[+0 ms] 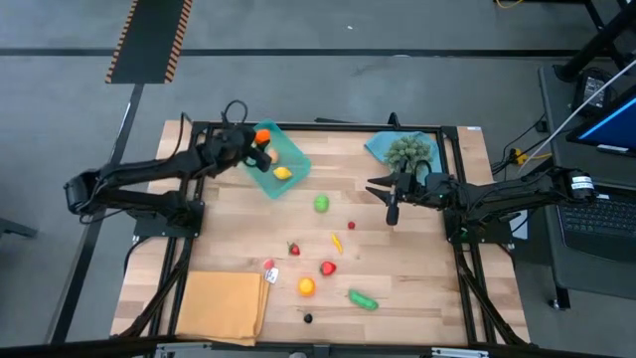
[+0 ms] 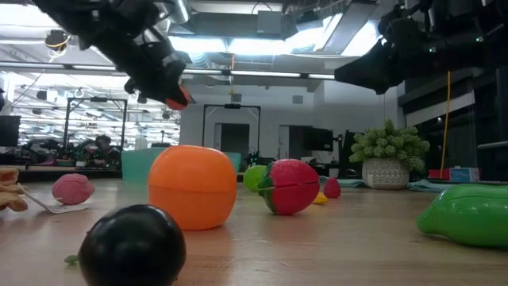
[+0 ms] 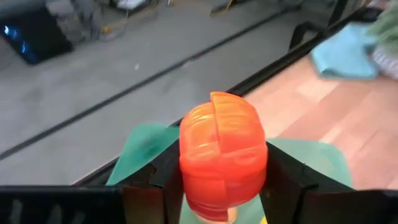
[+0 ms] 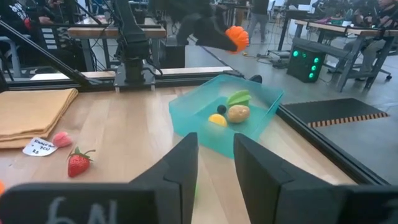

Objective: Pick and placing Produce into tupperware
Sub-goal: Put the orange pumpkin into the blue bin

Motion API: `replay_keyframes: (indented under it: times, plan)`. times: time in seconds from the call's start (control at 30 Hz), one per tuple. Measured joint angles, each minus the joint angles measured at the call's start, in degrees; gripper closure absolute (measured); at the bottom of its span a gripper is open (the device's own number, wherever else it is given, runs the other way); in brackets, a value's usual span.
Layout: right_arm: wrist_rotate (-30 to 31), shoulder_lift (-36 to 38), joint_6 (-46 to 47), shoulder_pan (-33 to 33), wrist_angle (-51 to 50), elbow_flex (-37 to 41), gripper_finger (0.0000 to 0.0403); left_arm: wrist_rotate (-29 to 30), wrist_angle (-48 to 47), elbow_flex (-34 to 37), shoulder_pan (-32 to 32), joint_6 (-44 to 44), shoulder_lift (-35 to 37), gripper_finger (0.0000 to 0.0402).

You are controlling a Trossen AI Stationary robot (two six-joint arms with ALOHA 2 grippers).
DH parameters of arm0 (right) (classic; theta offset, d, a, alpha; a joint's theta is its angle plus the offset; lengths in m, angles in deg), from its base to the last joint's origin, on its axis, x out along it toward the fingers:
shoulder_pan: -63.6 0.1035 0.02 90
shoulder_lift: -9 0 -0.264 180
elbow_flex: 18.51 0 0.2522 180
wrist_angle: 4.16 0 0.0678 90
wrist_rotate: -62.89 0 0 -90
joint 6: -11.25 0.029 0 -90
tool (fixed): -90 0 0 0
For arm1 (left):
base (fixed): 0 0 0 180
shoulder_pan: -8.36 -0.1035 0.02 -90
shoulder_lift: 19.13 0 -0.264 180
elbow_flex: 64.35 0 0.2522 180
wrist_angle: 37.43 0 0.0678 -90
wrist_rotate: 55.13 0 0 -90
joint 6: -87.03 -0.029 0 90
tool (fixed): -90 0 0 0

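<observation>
My left gripper [image 1: 256, 140] hangs over the far end of the teal-green tupperware [image 1: 293, 156], shut on an orange ridged toy fruit [image 3: 222, 149]. In the right wrist view the tupperware [image 4: 194, 122] holds a yellow piece [image 4: 217, 119], a tan piece [image 4: 237, 113], a green one and a dark berry. More produce lies on the wood: a green ball [image 1: 321, 204], a strawberry [image 1: 293, 249], an orange ball [image 1: 306, 286], a green pod [image 1: 363, 299] and a black berry [image 1: 308, 318]. My right gripper [image 1: 392, 212] is open and empty, right of the green ball. My left gripper pinches the orange fruit by its two opposite sides [image 3: 186, 163] between its two fingers [image 3: 283, 180]. The fruit is lifted clear above the tupperware [image 3: 146, 146], and its ridged top stands out past the fingertips.
A bushy grey-green cluster [image 1: 409, 151] sits on a blue cloth [image 1: 382, 147] at the far right, close behind my right arm. An orange-tan mat [image 1: 224, 306] lies at the near left corner. A pink piece on a white tag [image 1: 269, 267] lies beside it. A black frame rims the table.
</observation>
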Motion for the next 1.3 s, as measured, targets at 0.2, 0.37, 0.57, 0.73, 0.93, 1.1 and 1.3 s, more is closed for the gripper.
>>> replay_keyframes:
  times: [0.2,0.37,0.57,0.73,0.93,1.1,1.3]
  plan:
    - [0.0,0.0,0.0,0.0,-2.7,0.0,0.0297,-3.3,-11.6,-8.3,-3.4,0.1,-3.7,0.0250]
    - [0.0,0.0,-0.9,-0.4,-3.2,0.0,0.0297,-9.7,-21.1,-14.8,-5.8,0.1,-5.8,0.0250]
    - [0.0,0.0,-1.2,-1.2,-3.2,0.0,0.0297,-11.3,-26.1,-19.1,-7.8,0.0,-8.4,0.0250]
    - [0.0,0.0,-1.2,-1.2,-3.2,0.0,0.0297,-11.5,-26.2,-19.1,-9.0,-0.3,-12.5,0.0250]
    - [0.0,0.0,-1.3,-1.2,-3.3,0.0,0.0297,-12.9,-21.8,-19.0,-10.7,-1.5,-19.4,0.0250]
    - [0.0,0.0,-1.3,-1.2,-3.5,0.0,0.0297,-15.2,-19.1,-19.0,-12.7,-2.0,-24.0,0.0250]
    - [0.0,0.0,-1.3,-1.2,-3.6,0.0,0.0297,-15.2,-18.0,-19.0,-14.8,-2.0,-28.6,0.0250]
